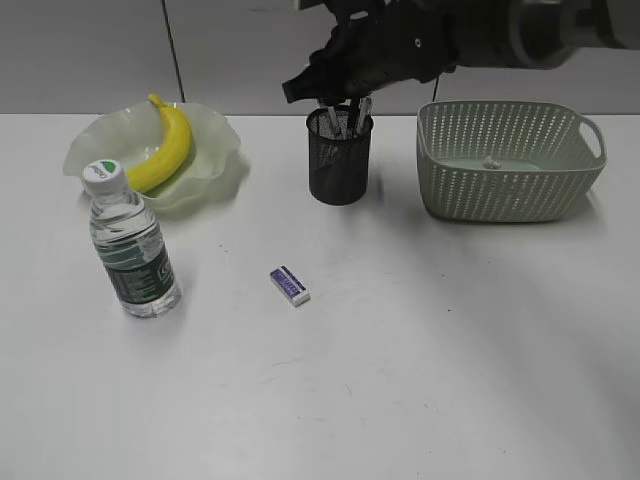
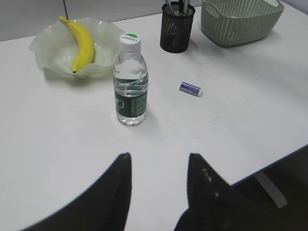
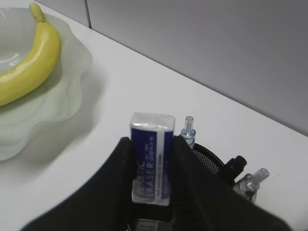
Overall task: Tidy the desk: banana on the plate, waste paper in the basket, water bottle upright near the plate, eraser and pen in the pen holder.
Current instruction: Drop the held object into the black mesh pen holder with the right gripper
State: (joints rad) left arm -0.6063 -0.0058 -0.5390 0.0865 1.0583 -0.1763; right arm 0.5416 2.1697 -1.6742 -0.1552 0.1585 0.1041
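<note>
My right gripper (image 3: 152, 139) is shut on a blue-and-white eraser (image 3: 151, 159), held on end just above the rim of the black mesh pen holder (image 3: 208, 156), where clear-topped pens (image 3: 188, 127) stand. In the exterior view that gripper (image 1: 345, 88) hovers over the pen holder (image 1: 340, 165). A second eraser (image 1: 289, 285) lies on the desk (image 1: 420, 360). The banana (image 1: 170, 145) rests on the wavy plate (image 1: 215, 135). The water bottle (image 1: 130, 250) stands upright in front of the plate. My left gripper (image 2: 159, 156) is open above bare desk, short of the bottle (image 2: 130, 82).
The pale green basket (image 1: 510, 165) stands at the back right with a small wad of waste paper (image 1: 491, 161) inside. A grey wall runs behind the desk. The desk's front edge shows at the lower right of the left wrist view.
</note>
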